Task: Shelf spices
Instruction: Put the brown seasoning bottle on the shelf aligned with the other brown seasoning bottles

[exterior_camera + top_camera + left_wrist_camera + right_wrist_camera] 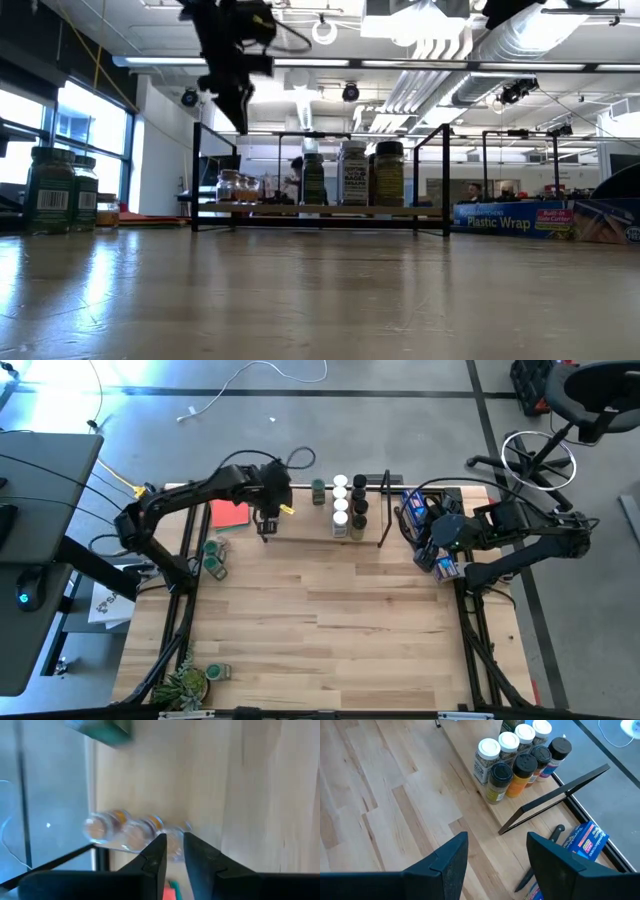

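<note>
The shelf [384, 510] [320, 209] stands at the table's far edge. On its right half stands a cluster of taller jars [348, 508] [352, 172] [517, 755] with white and black lids. Three small clear jars [240, 186] [135, 832] stand on its left end. My left gripper [265, 530] [243, 125] [174, 845] hangs above those small jars, pointing down, open by a narrow gap and empty. My right gripper [425, 540] [497, 850] waits open and empty beyond the shelf's right end. Two green-lidded jars [213, 558] [60, 190] stand on the table, left of the shelf.
A red card [230, 512] lies left of the shelf. A blue packet [418, 508] [510, 218] [585, 840] lies by the right arm. At the near left corner sit a potted plant [185, 685] and one more jar [218, 673]. Bare wood [330, 620] fills the table's middle.
</note>
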`<control>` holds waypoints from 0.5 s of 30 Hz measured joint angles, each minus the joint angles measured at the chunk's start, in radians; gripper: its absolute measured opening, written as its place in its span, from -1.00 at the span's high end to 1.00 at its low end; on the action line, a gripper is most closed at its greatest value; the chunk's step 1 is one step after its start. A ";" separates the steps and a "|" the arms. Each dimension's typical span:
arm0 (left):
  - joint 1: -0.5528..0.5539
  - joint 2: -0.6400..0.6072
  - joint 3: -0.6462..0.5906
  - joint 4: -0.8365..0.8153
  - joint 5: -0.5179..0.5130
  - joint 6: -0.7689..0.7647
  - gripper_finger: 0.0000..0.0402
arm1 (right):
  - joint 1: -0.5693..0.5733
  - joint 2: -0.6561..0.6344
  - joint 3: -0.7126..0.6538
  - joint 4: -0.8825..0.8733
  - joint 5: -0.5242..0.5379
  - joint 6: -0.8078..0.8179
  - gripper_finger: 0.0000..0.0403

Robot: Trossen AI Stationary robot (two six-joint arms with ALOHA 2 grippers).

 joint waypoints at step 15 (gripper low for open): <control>0.090 -0.225 -0.020 -0.287 0.010 -0.742 0.48 | 0.000 0.000 0.000 0.000 0.051 -0.035 0.02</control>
